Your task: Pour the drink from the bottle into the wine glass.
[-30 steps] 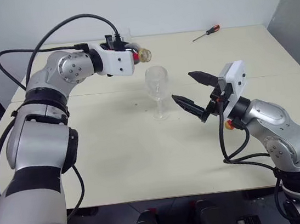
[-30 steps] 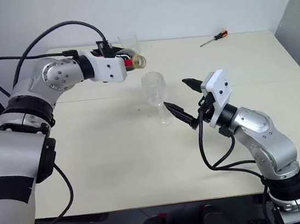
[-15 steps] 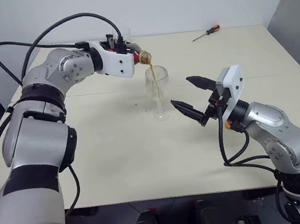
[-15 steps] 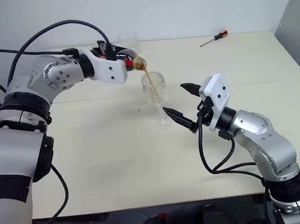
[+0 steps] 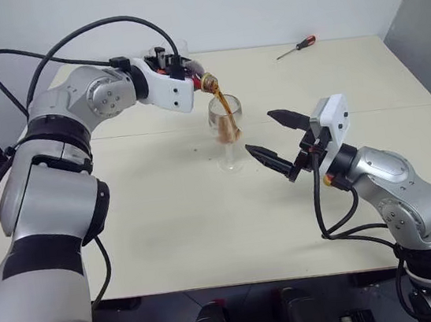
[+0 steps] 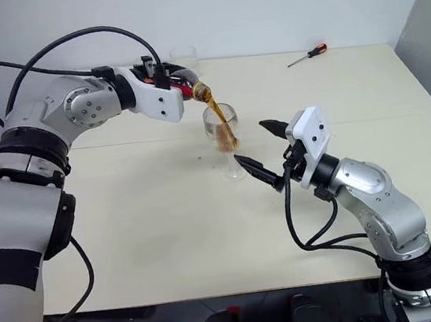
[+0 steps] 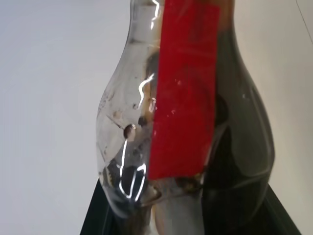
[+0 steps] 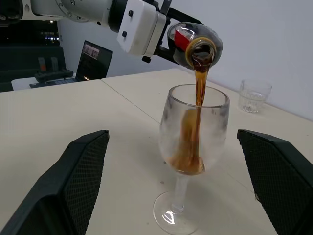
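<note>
Pour: live now, the drink [image 8: 197,93] falls in 1 thin brown stream from the bottle's mouth into the wine glass [image 8: 194,142].
Left gripper [image 5: 180,74]: clamped tight around the bottle [image 8: 194,43], which is tipped mouth-down just above the rim on the far-left side of the glass.
Bottle contents: dark liquid sits along 1 side of the body behind the red label in the left wrist view, so there looks to be more to come.
Wine glass: upright on the table [image 5: 170,238], between the 2 arms, a shallow brown pool in the bowl, well short of full.
Right gripper [image 5: 280,140]: spread wide and empty, fingers flanking the glass on the near side, not touching it.
Risk 1: the glass stands free, so a nudge from either black finger or the bottle's lip could topple it on that narrow foot.
Risk 2: the stream lands close to the bowl's near wall; more tilt could throw it over the rim.
Risk 3: a fast pour of a fizzy-looking drink may foam up and spill.
Background: a tumbler [image 8: 254,95] and a screwdriver [image 5: 296,47] sit well apart.
</note>
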Controlling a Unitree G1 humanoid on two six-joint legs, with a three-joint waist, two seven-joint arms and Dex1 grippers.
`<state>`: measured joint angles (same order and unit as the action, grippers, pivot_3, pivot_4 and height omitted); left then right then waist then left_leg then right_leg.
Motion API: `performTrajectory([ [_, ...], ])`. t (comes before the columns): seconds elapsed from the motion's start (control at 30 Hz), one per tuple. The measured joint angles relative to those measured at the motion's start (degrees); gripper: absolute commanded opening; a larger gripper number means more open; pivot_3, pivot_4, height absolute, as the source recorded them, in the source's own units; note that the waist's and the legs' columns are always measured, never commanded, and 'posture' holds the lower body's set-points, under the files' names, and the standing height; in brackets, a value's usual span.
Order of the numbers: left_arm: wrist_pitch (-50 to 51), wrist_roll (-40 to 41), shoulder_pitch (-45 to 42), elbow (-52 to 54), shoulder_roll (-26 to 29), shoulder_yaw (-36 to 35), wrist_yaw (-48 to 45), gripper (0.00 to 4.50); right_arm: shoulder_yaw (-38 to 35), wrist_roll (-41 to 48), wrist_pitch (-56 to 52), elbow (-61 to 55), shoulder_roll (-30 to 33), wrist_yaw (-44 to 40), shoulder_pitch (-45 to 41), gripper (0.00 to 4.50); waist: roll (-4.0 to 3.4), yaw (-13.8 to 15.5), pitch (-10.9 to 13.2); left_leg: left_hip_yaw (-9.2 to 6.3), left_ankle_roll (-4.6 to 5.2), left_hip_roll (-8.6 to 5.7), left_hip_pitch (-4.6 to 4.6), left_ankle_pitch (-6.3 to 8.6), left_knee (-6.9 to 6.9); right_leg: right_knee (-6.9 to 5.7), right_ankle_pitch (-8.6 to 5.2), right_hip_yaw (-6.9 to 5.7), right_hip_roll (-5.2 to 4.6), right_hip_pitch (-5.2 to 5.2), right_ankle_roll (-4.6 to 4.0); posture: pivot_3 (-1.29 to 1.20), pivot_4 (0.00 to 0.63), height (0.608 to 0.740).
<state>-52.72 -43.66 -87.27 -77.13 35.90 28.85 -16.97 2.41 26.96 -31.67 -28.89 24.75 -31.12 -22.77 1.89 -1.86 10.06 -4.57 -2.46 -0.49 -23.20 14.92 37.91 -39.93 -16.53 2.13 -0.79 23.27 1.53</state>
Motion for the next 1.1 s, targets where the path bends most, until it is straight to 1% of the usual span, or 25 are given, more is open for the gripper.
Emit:
performTrajectory([
  [1.1, 0.28, -1.12, -0.60, -0.06, 0.41, 0.93, 1.58, 1.42, 0.00, -0.94, 0.07, 0.11, -0.15, -0.49, -0.16, 4.50, 0.00, 0.00, 0.00, 0.01, 0.00, 0.00, 0.00, 0.00, 0.01, -0.01, 0.00, 0.00, 0.00, 0.00, 0.00, 0.00, 0.150, 0.740],
])
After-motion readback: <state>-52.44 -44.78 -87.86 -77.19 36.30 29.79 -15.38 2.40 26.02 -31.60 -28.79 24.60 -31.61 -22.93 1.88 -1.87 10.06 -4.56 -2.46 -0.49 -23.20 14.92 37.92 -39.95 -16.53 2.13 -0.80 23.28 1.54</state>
